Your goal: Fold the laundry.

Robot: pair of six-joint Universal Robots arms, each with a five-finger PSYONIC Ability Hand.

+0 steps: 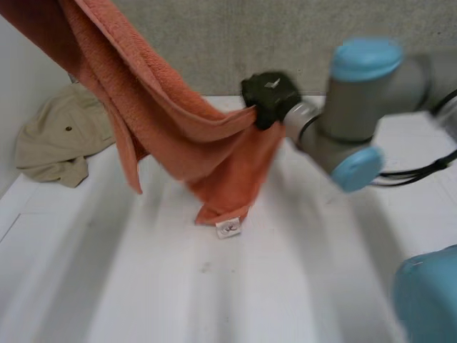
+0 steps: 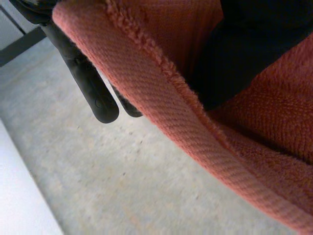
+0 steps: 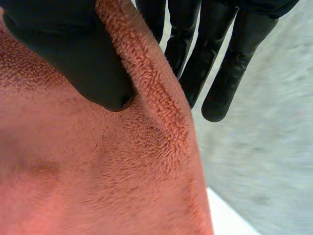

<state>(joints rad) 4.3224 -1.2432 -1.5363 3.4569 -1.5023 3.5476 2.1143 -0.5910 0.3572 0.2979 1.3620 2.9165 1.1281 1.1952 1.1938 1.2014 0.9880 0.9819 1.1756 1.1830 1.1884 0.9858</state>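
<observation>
An orange towel [image 1: 178, 121] hangs in the air above the white table [image 1: 214, 286], running from the upper left down to a low corner with a white tag [image 1: 228, 229]. My right hand [image 1: 270, 96] grips its right edge. In the right wrist view the thumb [image 3: 83, 58] presses the towel [image 3: 98, 171] against the straight fingers [image 3: 220, 73] behind its hem. In the left wrist view the towel's hem [image 2: 186, 122] runs between my left hand's fingers [image 2: 90, 88] and its thumb [image 2: 244, 49], pinched there.
A crumpled beige garment [image 1: 61, 139] lies at the table's far left by the wall. A grey wall [image 1: 285, 36] stands behind the table. My right arm [image 1: 357, 107] reaches in from the right, above the table.
</observation>
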